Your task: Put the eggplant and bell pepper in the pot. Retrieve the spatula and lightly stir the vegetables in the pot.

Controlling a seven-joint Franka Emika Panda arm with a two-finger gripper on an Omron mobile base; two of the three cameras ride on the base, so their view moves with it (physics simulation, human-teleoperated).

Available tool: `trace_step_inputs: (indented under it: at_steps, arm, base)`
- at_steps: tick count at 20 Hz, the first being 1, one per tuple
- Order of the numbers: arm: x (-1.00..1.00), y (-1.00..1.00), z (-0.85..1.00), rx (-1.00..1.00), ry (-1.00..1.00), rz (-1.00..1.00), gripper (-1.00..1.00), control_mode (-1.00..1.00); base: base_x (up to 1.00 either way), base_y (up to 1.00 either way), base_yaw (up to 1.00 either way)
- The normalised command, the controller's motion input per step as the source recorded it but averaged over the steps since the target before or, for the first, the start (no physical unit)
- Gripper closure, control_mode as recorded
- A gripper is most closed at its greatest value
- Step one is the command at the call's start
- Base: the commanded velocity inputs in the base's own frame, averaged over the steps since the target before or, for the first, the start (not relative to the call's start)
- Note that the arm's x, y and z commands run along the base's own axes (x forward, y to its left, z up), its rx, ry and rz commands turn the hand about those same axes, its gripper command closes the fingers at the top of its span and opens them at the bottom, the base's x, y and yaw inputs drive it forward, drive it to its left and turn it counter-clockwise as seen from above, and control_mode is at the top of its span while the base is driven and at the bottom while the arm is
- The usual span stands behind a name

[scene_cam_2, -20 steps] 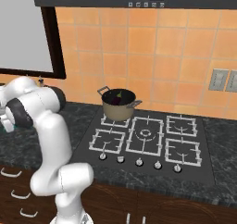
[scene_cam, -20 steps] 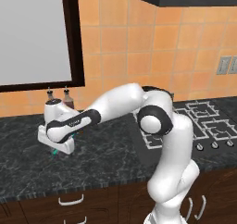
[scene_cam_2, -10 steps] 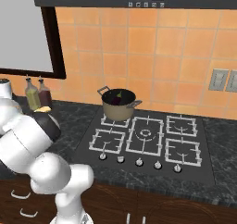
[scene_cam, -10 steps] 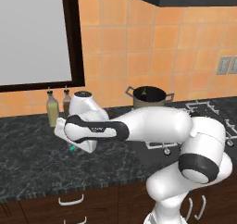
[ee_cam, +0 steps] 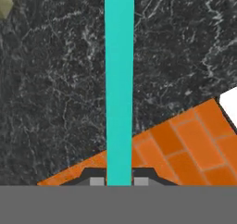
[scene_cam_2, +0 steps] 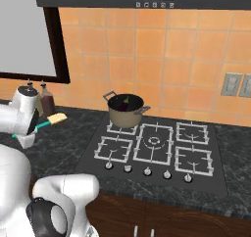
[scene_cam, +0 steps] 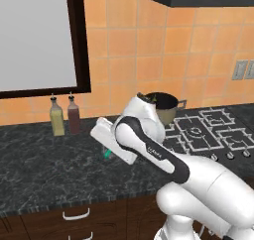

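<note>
The spatula's teal handle (ee_cam: pixel 119 79) runs straight up from between my fingertips, and my gripper (ee_cam: pixel 119 181) is shut on it. In the right base view the spatula (scene_cam_2: pixel 51 121) sticks out of the hand above the dark counter, tan blade toward the stove. A teal bit of the spatula (scene_cam: pixel 107 154) shows under the hand in the left base view. The brownish-grey pot (scene_cam_2: pixel 126 111) stands on the rear left burner, well right of the blade. The dark purple eggplant (scene_cam_2: pixel 125 102) lies inside it. I cannot make out the bell pepper. The arm partly covers the pot (scene_cam: pixel 166 106).
Two bottles, one olive (scene_cam: pixel 57 118) and one dark red (scene_cam: pixel 73 116), stand against the tiled wall left of the hand. The gas hob (scene_cam_2: pixel 154 150) with its knobs along the front lies right of the counter stretch. A dark-framed window (scene_cam: pixel 34 35) is above the bottles.
The arm has swung right along the counter with the spatula in its grip, from in front of the bottles to right of them, nearer the pot. The pot has not moved.
</note>
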Motion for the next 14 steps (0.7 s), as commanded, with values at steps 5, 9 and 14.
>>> trace_step_inputs:
  at_steps: [5,9,14]
  arm:
    - [0.31,-0.38,0.92,0.45,-0.02,-0.10,1.00,-1.00]
    - [0.54,-0.51,0.73,0.66,0.06,-0.26,1.00,-1.00]
    - [0.60,-0.60,0.44,0.73,0.12,-0.24,1.00,-1.00]
  base:
    - [0.00,0.00,0.00]
    - [0.00,0.00,0.00]
    - [0.00,0.00,0.00]
